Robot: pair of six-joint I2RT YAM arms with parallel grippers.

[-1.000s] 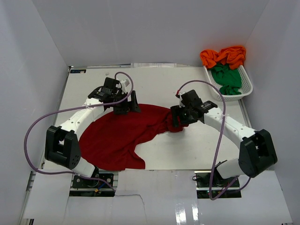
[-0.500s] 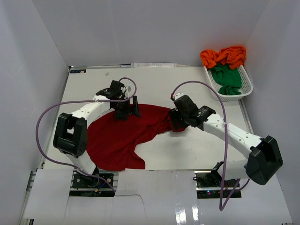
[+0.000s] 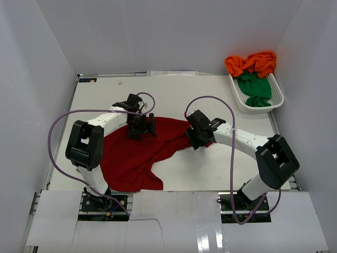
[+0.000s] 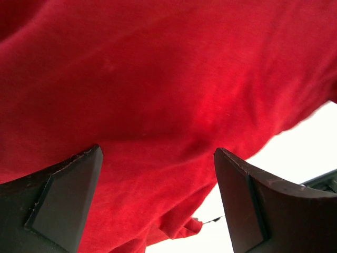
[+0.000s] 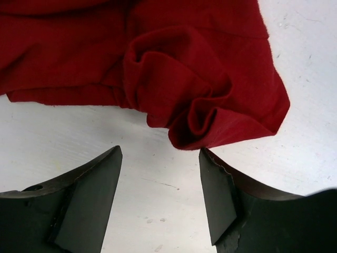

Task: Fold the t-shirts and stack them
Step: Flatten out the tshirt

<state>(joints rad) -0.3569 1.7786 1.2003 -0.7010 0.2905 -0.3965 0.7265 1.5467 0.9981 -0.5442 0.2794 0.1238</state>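
Jaws stand apart and empty on both arms. Red shirt (image 3: 131,158) is light, soft and limp; pinch its bunched edge (image 5: 210,124) off the bench (image 5: 158,211).

White table (image 3: 174,95), plain white walls (image 3: 158,37), even light

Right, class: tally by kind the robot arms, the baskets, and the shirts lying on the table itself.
Robot arms: 2, left arm and right arm
Baskets: 1, white basket
Shirts on the table: 1, dark red shirt
Total: 4
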